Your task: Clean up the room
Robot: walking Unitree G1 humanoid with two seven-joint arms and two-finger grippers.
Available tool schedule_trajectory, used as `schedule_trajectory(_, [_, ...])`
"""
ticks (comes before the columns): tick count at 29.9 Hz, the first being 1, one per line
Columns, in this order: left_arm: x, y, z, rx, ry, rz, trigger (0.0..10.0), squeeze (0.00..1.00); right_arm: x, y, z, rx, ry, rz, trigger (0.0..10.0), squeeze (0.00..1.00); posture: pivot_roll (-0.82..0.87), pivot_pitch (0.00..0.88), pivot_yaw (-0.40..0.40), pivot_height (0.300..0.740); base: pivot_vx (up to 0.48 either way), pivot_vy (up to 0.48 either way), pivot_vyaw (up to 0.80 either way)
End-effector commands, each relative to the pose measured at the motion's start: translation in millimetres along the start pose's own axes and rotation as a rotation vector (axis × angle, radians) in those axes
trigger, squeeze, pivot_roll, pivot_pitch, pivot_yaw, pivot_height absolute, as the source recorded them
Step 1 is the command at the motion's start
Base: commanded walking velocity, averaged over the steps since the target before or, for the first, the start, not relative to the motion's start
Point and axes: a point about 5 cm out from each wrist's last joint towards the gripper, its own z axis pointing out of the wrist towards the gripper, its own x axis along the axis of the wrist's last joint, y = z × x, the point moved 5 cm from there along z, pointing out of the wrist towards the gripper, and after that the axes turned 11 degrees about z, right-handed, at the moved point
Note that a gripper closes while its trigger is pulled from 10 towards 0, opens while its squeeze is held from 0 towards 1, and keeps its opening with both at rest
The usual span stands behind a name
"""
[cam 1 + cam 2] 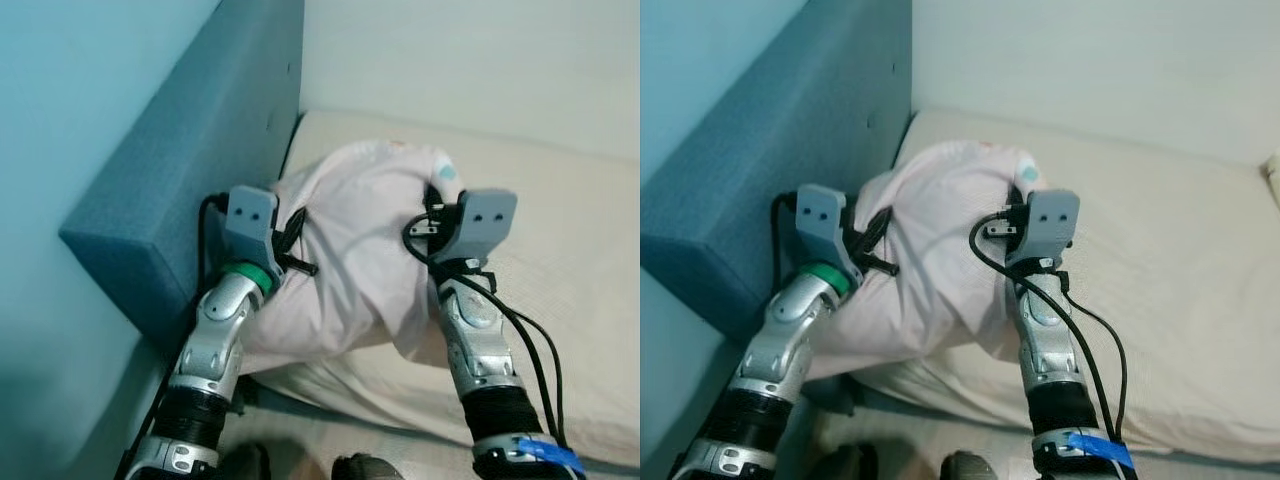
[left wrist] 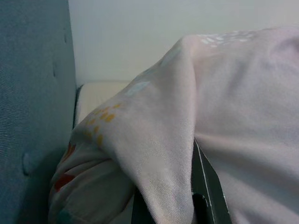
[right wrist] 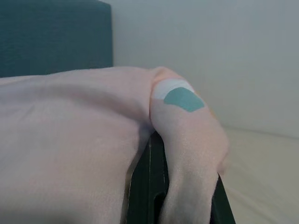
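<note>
A pale pink cloth [image 1: 360, 250] with small coloured prints is bunched up and held above the head end of a cream bed [image 1: 570, 250]. My left gripper [image 1: 292, 245] is shut on the cloth's left side, close to the headboard. In the left wrist view a fold of the cloth [image 2: 154, 154] is pinched between the black fingers [image 2: 208, 186]. My right gripper [image 1: 432, 212] is shut on the cloth's right side. In the right wrist view a fold with a teal patch [image 3: 184, 100] runs down between the fingers [image 3: 149, 186]. The cloth's lower part drapes over the mattress edge.
A blue-grey padded headboard [image 1: 190, 170] stands on the left, right beside my left arm. A pale wall [image 1: 470, 60] runs behind the bed. The mattress stretches bare to the right. My feet [image 1: 365, 468] show at the bed's near edge.
</note>
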Motion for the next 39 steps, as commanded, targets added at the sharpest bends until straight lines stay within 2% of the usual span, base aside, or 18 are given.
schedule_trajectory(1, [1.9, 4.6, -1.7, -0.011, 0.008, -0.002, 10.0, 0.0, 5.7, -5.0, 1.1, 0.015, 0.03, 0.017, 10.0, 0.0, 0.05, 0.06, -0.013, 0.74, 0.0, 0.0, 0.0])
schedule_trajectory(8, [8.8, 12.9, 0.8, -0.063, 0.032, 0.018, 10.0, 0.0, 22.3, -0.9, 9.7, 0.012, 0.083, -0.001, 10.0, 0.0, 0.04, 0.063, -0.004, 0.74, 0.0, 0.0, 0.0])
schedule_trajectory(11, [30.7, 19.9, 19.5, -0.111, 0.098, 0.08, 10.0, 0.0, 60.5, 0.3, 39.1, 0.055, 0.197, -0.069, 10.0, 0.0, 0.04, 0.071, 0.003, 0.74, 0.0, 0.0, 0.0])
schedule_trajectory(14, [30.7, 19.9, 19.5, -0.111, 0.098, 0.08, 10.0, 0.0, 60.5, 0.3, 39.1, 0.055, 0.197, -0.069, 10.0, 0.0, 0.04, 0.071, 0.003, 0.74, 0.0, 0.0, 0.0])
schedule_trajectory(15, [38.1, 22.4, 26.1, -0.126, 0.117, 0.093, 10.0, 0.0, 72.2, 1.3, 47.5, 0.059, 0.227, -0.08, 10.0, 0.0, 0.04, 0.071, 0.003, 0.74, 0.0, 0.0, 0.0])
schedule_trajectory(16, [38.1, 22.4, 26.1, -0.126, 0.117, 0.093, 10.0, 0.0, 72.2, 1.3, 47.5, 0.059, 0.227, -0.08, 10.0, 0.0, 0.04, 0.071, 0.003, 0.74, 0.0, 0.0, 0.0])
schedule_trajectory(19, [67.2, 45.0, 45.0, -0.231, 0.203, 0.121, 10.0, 0.0, 110.3, 3.8, 64.5, 0.062, 0.339, -0.141, 10.0, 0.0, 0.05, 0.08, 0.002, 0.74, 0.0, 0.0, 0.0])
schedule_trajectory(23, [76.4, 59.0, 52.1, -0.279, 0.226, 0.15, 10.0, 0.0, 124.5, 5.8, 70.8, 0.059, 0.376, -0.165, 10.0, 0.0, 0.04, 0.092, 0.013, 0.74, 0.0, 0.0, 0.0])
schedule_trajectory(25, [76.4, 59.0, 52.1, -0.279, 0.226, 0.15, 10.0, 0.0, 124.5, 5.8, 70.8, 0.059, 0.376, -0.165, 10.0, 0.0, 0.04, 0.092, 0.013, 0.74, 0.0, 0.0, 0.0])
schedule_trajectory(28, [86.7, 54.7, 61.5, -0.239, 0.252, 0.212, 10.0, 0.0, 131.1, 11.3, 74.6, 0.03, 0.399, -0.172, 10.0, 0.0, 0.04, 0.112, 0.027, 0.74, 0.0, 0.0, 0.0])
schedule_trajectory(29, [87.2, 51.1, 64.2, -0.22, 0.254, 0.249, 10.0, 0.0, 122.2, 16.4, 73.0, 0.002, 0.38, -0.158, 10.0, 0.0, 0.04, 0.127, 0.028, 0.74, 0.0, 0.0, 0.0])
schedule_trajectory(32, [85.2, 49.8, 64.7, -0.218, 0.251, 0.28, 10.0, 0.0, 110.9, 19.8, 69.7, -0.017, 0.354, -0.145, 10.0, 0.0, 0.04, 0.134, 0.03, 0.74, 0.0, 0.0, 0.0])
schedule_trajectory(34, [63.4, 57.1, 58.0, -0.27, 0.214, 0.389, 10.0, 0.0, 62.5, 27.2, 55.1, -0.07, 0.207, -0.123, 10.0, 0.0, 0.03, 0.159, 0.041, 0.74, 0.0, 0.0, 0.0])
schedule_trajectory(35, [63.4, 57.1, 58.0, -0.27, 0.214, 0.389, 10.0, 0.0, 62.5, 27.2, 55.1, -0.07, 0.207, -0.123, 10.0, 0.0, 0.03, 0.159, 0.041, 0.74, 0.0, 0.0, 0.0])
schedule_trajectory(36, [46.0, 61.0, 52.9, -0.291, 0.174, 0.454, 10.0, 0.0, 28.3, 36.3, 43.7, -0.132, 0.082, -0.078, 10.0, 0.0, 0.03, 0.171, 0.05, 0.74, 0.0, 0.0, 0.0])
schedule_trajectory(37, [46.0, 61.0, 52.9, -0.291, 0.174, 0.454, 10.0, 0.0, 28.3, 36.3, 43.7, -0.132, 0.082, -0.078, 10.0, 0.0, 0.03, 0.171, 0.05, 0.74, 0.0, 0.0, 0.0])
schedule_trajectory(38, [17.1, 64.6, 45.1, -0.309, 0.106, 0.567, 10.0, 0.0, -30.7, 53.6, 17.5, -0.26, -0.141, 0.041, 10.0, 0.0, 0.03, 0.181, 0.057, 0.74, 0.0, 0.0, 0.0])
schedule_trajectory(39, [17.1, 64.6, 45.1, -0.309, 0.106, 0.567, 10.0, 0.0, -30.7, 53.6, 17.5, -0.26, -0.141, 0.041, 10.0, 0.0, 0.03, 0.181, 0.057, 0.74, 0.0, 0.0, 0.0])
